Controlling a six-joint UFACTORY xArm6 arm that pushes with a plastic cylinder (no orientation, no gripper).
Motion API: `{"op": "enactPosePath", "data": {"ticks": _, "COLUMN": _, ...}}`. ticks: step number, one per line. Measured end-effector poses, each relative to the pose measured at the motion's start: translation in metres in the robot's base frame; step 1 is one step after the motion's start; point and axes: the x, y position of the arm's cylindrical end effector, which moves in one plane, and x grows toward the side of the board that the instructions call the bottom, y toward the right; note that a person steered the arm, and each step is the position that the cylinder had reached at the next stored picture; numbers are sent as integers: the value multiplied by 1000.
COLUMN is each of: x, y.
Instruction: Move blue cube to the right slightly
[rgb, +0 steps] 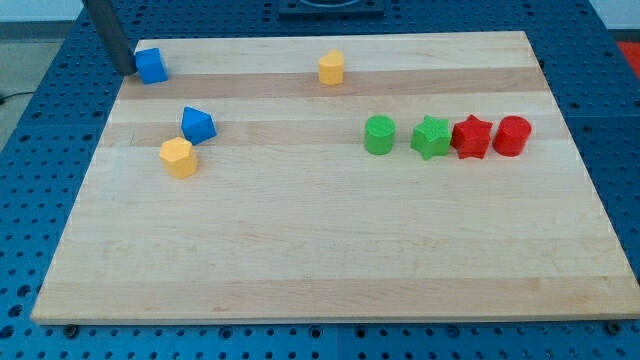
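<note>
The blue cube (151, 65) sits near the wooden board's top left corner. My dark rod comes down from the view's top left, and my tip (124, 70) stands just to the left of the blue cube, touching or nearly touching its left side. A second blue block (197, 125), wedge-like in shape, lies lower on the left part of the board.
A yellow block (178, 157) sits just below the blue wedge-like block. Another yellow block (331, 68) is at the top middle. On the right is a row: green cylinder (379, 135), green star (431, 137), red star (471, 137), red cylinder (511, 135). The board's left edge (95, 165) is close to my tip.
</note>
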Motion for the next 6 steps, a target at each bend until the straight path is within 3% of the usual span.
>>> {"op": "enactPosePath", "data": {"ticks": 1, "x": -7, "y": 1}}
{"op": "enactPosePath", "data": {"ticks": 3, "x": 23, "y": 25}}
{"op": "enactPosePath", "data": {"ticks": 4, "x": 8, "y": 11}}
{"op": "enactPosePath", "data": {"ticks": 6, "x": 15, "y": 68}}
